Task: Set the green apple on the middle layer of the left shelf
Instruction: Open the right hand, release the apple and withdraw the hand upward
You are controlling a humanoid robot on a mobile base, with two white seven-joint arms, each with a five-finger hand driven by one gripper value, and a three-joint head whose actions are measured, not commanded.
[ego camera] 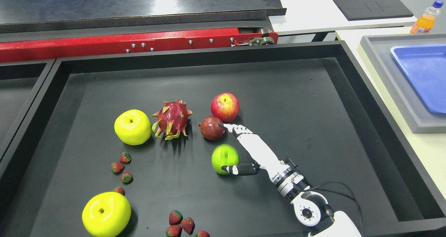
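Black tray (313, 90) under everything; the right robot hand (244, 150) is spread wide beside the green apple (224, 158), holding nothing. Glossy, hard, probably slippery: wrap its widest middle.

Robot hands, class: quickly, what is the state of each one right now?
Left robot hand: not in view.
Right robot hand: open, fingers spread beside the green apple, thumb at its front, nothing grasped yet.

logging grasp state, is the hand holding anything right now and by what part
Nothing is held yet. The white right hand is open beside the small round green apple: thumb at its lower right side, fingers extended above it toward the dark red pomegranate.
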